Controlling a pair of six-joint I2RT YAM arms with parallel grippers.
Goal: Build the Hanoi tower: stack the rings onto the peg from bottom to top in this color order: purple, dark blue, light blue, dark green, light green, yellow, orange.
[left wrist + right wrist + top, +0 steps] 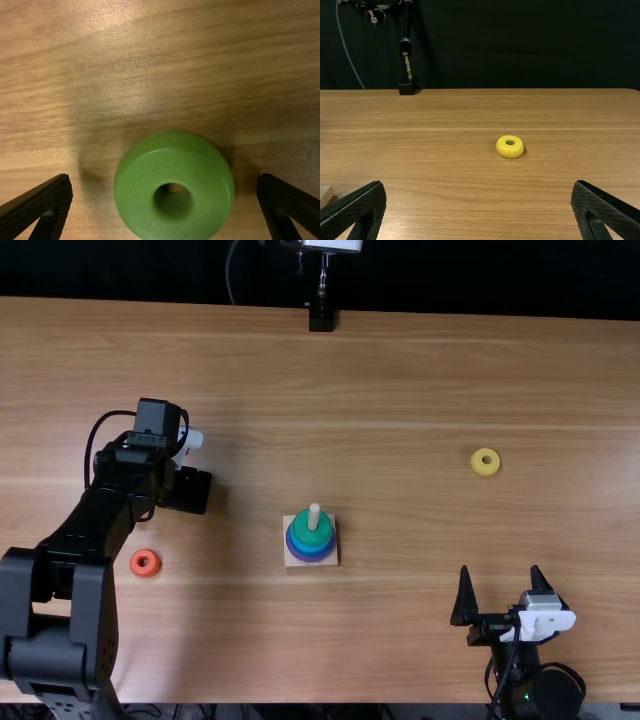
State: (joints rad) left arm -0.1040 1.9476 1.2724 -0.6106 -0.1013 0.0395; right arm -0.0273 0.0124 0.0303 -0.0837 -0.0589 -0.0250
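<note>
Tower [319,560] stands near mid-table [400,590], purple-blue rings [312,555] narrowing to green round a pale peg [314,517]; left gripper [187,490], above a green ring [135,187], and right gripper [500,568] have jaws apart

Dark backdrop [520,45] behind light brown wooden table [400,390]; stand [321,320] at far edge, cable [228,270] near.

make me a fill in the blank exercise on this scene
The left end effector is above a light ____ ring.
The top ring on the peg is ____ green.
The ring ahead of the right end effector is ____.
The loose ring due last is ____.

green; dark; yellow; orange
</note>
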